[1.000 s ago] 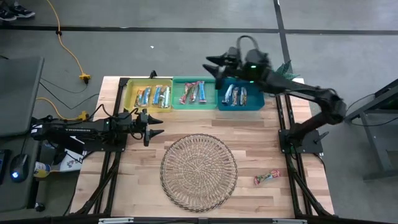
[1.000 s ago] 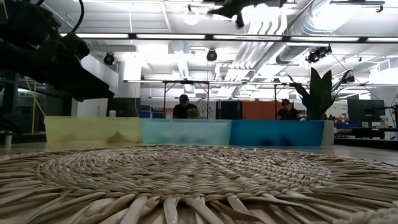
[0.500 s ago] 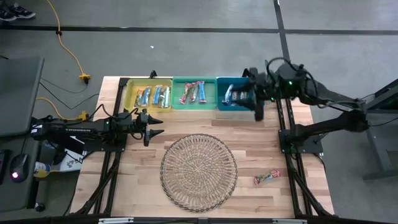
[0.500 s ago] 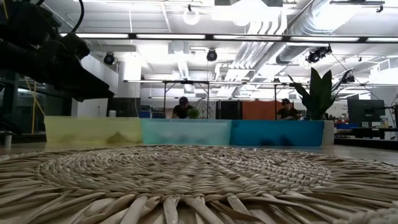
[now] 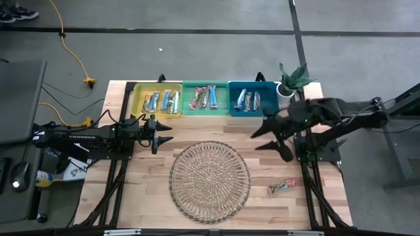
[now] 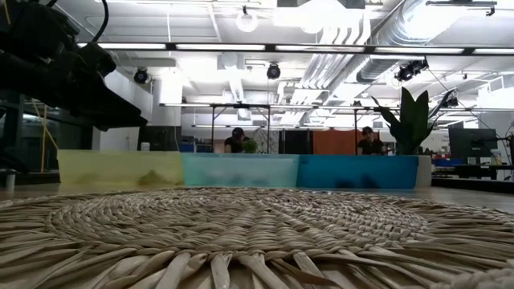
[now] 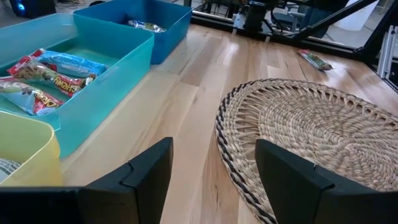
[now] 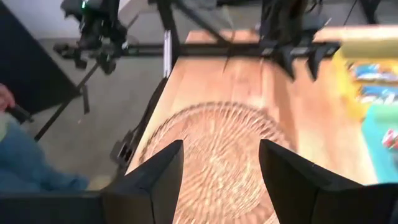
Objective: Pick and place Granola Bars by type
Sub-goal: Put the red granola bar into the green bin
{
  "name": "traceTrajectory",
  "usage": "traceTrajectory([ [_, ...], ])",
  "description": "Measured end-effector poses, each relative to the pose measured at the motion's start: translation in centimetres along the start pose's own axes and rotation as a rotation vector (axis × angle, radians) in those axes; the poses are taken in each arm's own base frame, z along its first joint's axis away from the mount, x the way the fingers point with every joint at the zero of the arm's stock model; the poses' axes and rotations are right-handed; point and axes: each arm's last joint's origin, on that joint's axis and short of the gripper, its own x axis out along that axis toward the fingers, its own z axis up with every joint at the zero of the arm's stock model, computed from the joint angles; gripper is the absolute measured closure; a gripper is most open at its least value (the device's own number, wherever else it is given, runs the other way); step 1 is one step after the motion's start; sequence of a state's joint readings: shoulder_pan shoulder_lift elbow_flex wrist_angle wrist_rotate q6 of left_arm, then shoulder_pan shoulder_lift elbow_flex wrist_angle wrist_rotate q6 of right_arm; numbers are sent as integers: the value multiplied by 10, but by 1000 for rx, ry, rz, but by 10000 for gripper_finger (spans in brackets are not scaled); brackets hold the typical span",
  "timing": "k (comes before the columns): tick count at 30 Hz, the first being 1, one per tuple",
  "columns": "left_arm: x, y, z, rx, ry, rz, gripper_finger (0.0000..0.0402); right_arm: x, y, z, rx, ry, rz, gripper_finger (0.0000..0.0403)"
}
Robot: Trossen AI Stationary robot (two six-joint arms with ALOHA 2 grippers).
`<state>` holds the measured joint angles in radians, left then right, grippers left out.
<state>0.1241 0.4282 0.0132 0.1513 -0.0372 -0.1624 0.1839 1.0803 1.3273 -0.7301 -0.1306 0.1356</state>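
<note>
A lone red multicoloured granola bar lies flat on the table near the right front, right of the round wicker tray; it also shows in the left wrist view. Other bars lie in the yellow bin, the green bin and the blue bin at the far edge. My right gripper hangs open and empty above the table, between the blue bin and the tray's right side. My left gripper stands open and empty at the left, near the yellow bin.
A potted plant stands at the far right corner beside the blue bin. Bare wood lies between bins and tray. A person's sleeve and hand show beyond the table's edge in the right wrist view. People sit far back in the room.
My right gripper has swung from above the far edge, behind the green and blue bins, toward the table's near edge and right, to in front of the blue bin. It has turned from pointing left and slightly back to left and slightly front. Its fingers stay apart. The bars have not moved.
</note>
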Motion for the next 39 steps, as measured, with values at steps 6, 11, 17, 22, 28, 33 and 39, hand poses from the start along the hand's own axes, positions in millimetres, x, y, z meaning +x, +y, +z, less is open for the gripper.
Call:
traceTrajectory([
  [6,0,0,0,0,-3,0,177,8,21,-17,38,162,15,208],
  [11,0,0,0,0,-3,-1,177,10,35,-34,70,315,-21,208],
  [17,0,0,0,0,-3,-1,177,15,57,-58,101,538,-76,208],
  [22,0,0,0,0,-3,-1,177,26,80,-82,87,753,-144,208],
  [28,0,0,0,0,-3,-1,177,45,111,-106,26,869,-221,208],
  [33,0,0,0,0,-3,-1,177,54,128,-124,-23,916,-316,208],
  [39,0,0,0,0,-3,0,177,48,140,-132,-43,871,-369,208],
])
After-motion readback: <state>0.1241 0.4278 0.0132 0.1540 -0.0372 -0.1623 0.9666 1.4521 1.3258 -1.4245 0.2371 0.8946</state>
